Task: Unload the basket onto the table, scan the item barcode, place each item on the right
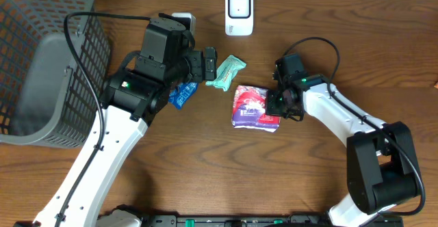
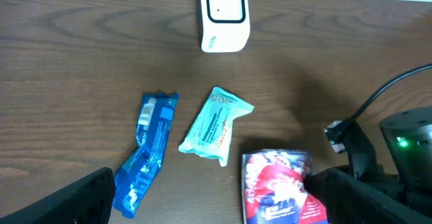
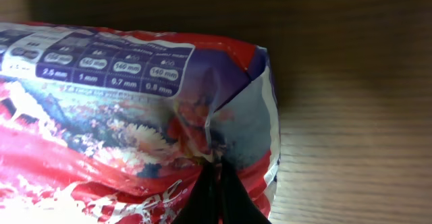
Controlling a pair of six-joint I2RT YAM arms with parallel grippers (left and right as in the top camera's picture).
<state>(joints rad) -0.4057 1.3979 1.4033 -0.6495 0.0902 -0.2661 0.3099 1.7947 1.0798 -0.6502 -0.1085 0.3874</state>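
- Red packet (image 1: 256, 108): it lies flat on the wooden table (image 1: 205, 158), just right of centre in the overhead view. The wrapper is red and purple with a flower picture.
- Writing on it: the right wrist view shows a dark chart in the upper left of the frame. Its small white entries end in "mm", and the rest is too blurred to read. No barcode shows in any view.
- Right pincer (image 1: 277, 104): it sits at the packet's right-hand edge in the overhead view. In the right wrist view its two dark tips meet at bottom centre, clenched on a creased fold of the wrapper.
- Left pincer (image 1: 209, 64): it is released, with the fingers spread wide. It hangs above and left of the red packet, well apart from it and touching nothing.
- White scanner (image 1: 239, 11): it lies flat at top centre, well apart from the red packet. It has a dark-rimmed window on its face and a small grey mark below, which is unreadable.
- Teal packet (image 1: 226, 72): it lies between the scanner and the red packet. The print is too small to read.
- Blue packet (image 1: 182, 94): it lies left of the teal one and carries a pale label patch at its upper end, which is illegible.
- Grey wire basket (image 1: 41, 63): it fills the upper left of the overhead view.
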